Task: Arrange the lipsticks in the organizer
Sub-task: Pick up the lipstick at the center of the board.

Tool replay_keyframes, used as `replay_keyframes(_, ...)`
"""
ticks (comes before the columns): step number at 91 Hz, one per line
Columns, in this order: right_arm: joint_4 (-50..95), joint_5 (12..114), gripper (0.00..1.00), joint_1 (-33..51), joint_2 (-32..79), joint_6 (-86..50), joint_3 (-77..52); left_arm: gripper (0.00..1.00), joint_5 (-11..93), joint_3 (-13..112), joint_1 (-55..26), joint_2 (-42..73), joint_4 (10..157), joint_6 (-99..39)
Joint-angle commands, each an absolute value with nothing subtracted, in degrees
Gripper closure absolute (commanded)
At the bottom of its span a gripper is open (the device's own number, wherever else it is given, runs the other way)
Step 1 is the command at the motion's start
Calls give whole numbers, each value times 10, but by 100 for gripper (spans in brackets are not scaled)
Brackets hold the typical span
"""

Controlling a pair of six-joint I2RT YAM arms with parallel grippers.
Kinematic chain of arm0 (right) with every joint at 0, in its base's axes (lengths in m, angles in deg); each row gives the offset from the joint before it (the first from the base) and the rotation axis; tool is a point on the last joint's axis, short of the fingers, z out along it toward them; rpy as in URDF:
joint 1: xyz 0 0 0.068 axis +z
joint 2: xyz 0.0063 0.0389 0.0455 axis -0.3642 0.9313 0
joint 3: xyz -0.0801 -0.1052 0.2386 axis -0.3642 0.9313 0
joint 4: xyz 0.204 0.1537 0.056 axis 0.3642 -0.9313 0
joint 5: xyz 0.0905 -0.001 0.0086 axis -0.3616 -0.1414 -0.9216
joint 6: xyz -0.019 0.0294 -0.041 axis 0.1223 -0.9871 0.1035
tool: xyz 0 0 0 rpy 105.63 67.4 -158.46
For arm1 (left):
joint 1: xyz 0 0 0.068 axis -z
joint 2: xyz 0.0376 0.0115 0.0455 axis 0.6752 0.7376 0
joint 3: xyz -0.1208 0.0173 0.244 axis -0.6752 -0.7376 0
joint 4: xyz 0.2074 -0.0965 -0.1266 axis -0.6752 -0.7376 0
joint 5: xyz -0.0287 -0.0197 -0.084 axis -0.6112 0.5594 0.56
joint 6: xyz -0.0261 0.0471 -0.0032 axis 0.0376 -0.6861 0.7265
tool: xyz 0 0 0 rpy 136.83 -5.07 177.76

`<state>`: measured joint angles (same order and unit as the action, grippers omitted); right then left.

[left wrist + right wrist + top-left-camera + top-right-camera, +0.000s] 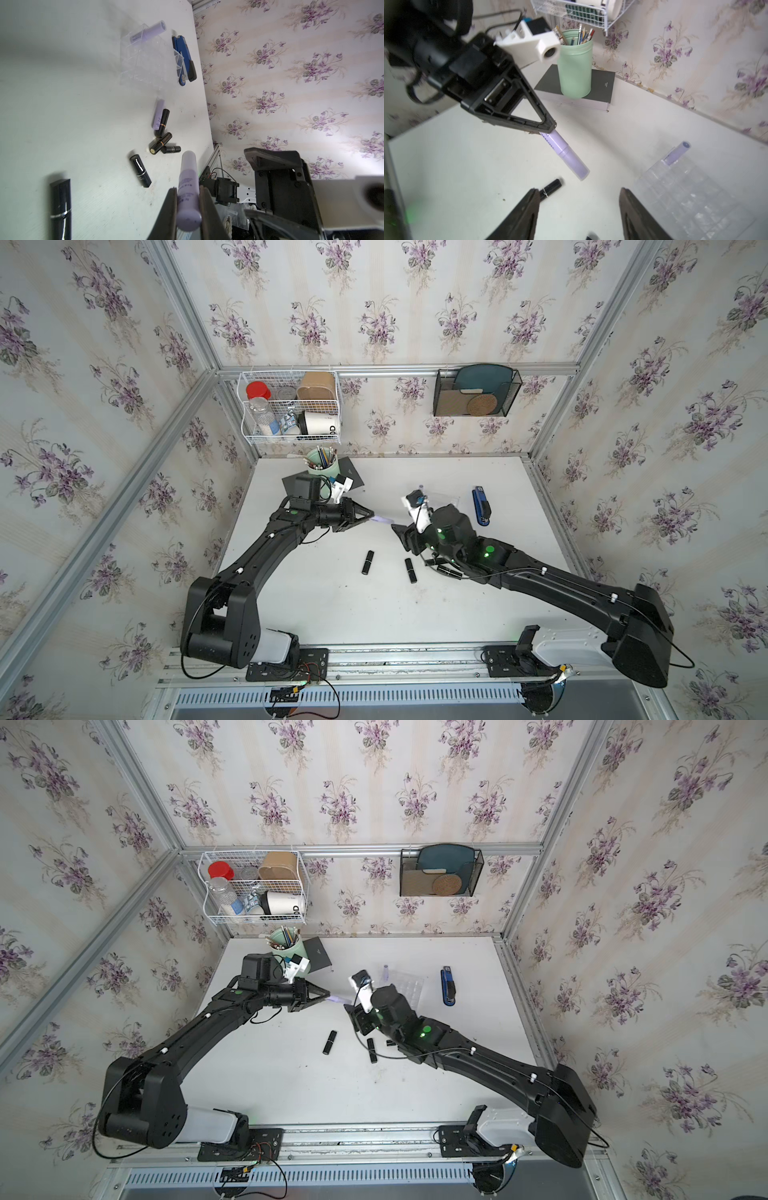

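Left gripper point(549, 126) pinches a lilac lipstick point(566, 155) in the air, near the organizer point(691, 193). Right gripper point(579, 189) hangs just beside the organizer, jaws spread, empty.

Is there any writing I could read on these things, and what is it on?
"OD": on the white cup in the wire basket.
Lilac lipstick in the left end effector: print too blurred.
Black lipstick with gold band: logo unreadable.
Dark book: mark too small.

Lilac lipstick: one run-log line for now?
left end effector: shut on lilac lipstick | right end effector: open, empty | organizer: holds second lilac lipstick
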<state>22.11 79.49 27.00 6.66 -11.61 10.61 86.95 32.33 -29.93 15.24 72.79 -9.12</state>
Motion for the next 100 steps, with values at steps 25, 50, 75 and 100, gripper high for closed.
replay_keyframes(25, 533, 559, 37, 142, 66, -757, 256, 100, 895, 266, -250, 173, 1086, 90)
replay_keyframes(50, 585, 577, 43, 142, 108, -816, 262, 100, 865, 241, -216, 193, 1188, 137)
replay_keyframes(75, 603, 593, 60, 142, 130, -881, 266, 100, 822, 212, -195, 193, 1246, 151)
replay_keyframes(100, 586, 628, 76, 146, 126, -922, 269, 100, 777, 192, -175, 200, 1277, 150)
